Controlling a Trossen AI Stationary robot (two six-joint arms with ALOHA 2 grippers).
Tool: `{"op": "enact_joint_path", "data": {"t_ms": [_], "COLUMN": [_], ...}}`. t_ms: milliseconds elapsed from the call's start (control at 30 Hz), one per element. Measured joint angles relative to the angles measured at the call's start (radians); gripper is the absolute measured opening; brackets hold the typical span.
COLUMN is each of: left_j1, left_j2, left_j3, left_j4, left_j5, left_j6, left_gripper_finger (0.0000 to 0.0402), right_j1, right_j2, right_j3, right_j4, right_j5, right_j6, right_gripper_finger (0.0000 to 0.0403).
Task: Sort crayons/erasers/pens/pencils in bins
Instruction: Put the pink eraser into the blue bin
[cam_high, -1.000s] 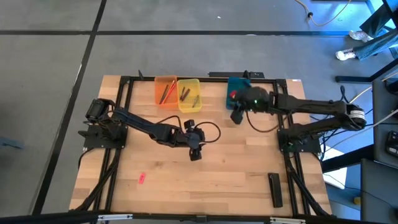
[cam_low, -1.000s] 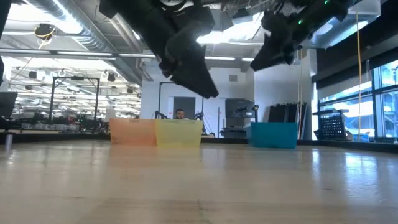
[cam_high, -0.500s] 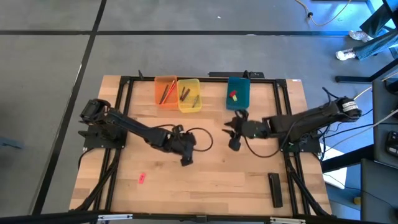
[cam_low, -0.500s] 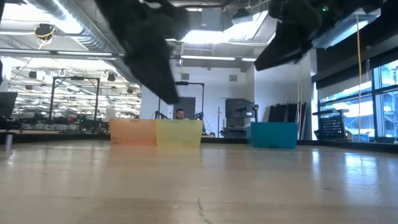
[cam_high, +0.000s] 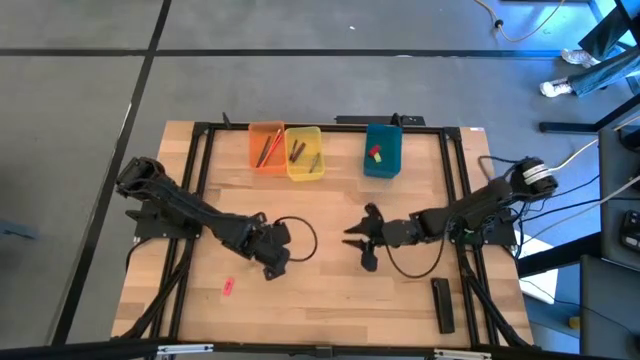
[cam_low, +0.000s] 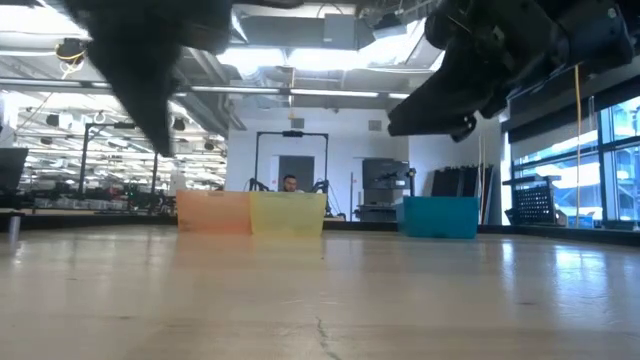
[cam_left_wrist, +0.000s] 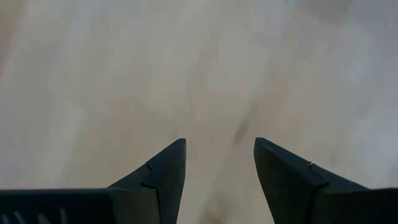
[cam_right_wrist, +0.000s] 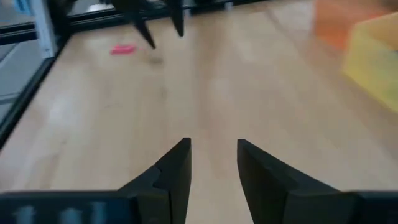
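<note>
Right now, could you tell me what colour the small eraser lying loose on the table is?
Pink, clearest in the high view.

Bare table (cam_high: 330, 290) between both arms; 3 bins (cam_high: 300, 152) crowd the far edge.

Three bins are counted: one orange (cam_high: 265, 147), one yellow (cam_high: 304, 152), one teal-blue (cam_high: 382, 150). One pink eraser (cam_high: 227, 287) and one long black bar (cam_high: 442, 304) are seen on the table (cam_high: 330, 290).
</note>
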Motion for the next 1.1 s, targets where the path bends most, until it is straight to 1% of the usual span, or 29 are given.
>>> {"op": "enact_joint_path", "data": {"t_ms": [167, 267, 333, 500, 633, 733, 867, 967, 1100], "left_j1": [-0.091, -0.153, -0.201, -0.32, -0.385, -0.416, -0.435, -0.435, -0.423], "left_j2": [0.0, 0.0, 0.0, 0.0, 0.0, 0.001, 0.002, 0.002, 0.002], "left_j3": [0.0, 0.0, 0.0, 0.0, 0.0, 0.0, 0.0, 0.0, -0.004], "left_j4": [-0.01, -0.009, -0.007, -0.009, -0.008, -0.01, -0.017, -0.019, -0.018], "left_j5": [0.01, 0.003, -0.012, -0.097, -0.163, -0.178, -0.186, -0.198, -0.212], "left_j6": [-0.112, -0.195, -0.254, -0.38, -0.46, -0.507, -0.516, -0.488, -0.45], "left_gripper_finger": [0.0182, 0.0182, 0.0182, 0.0182, 0.0182, 0.0182, 0.0182, 0.0182, 0.0182], "right_j1": [0.029, 0.048, 0.06, 0.066, 0.066, 0.065, 0.065, 0.065, 0.065], "right_j2": [0.094, 0.135, 0.152, 0.193, 0.223, 0.239, 0.243, 0.245, 0.245], "right_j3": [0.02, 0.038, 0.058, 0.108, 0.157, 0.19, 0.217, 0.219, 0.219], "right_j4": [0.156, 0.217, 0.234, 0.237, 0.238, 0.234, 0.23, 0.221, 0.179], "right_j5": [0.0, -0.001, -0.001, 0.0, 0.0, -0.017, -0.111, -0.169, -0.183], "right_j6": [-0.027, -0.043, -0.065, -0.139, -0.179, -0.226, -0.283, -0.297, -0.293], "right_gripper_finger": [0.0131, 0.0131, 0.0131, 0.0131, 0.0131, 0.0131, 0.0131, 0.0131, 0.0131]}}
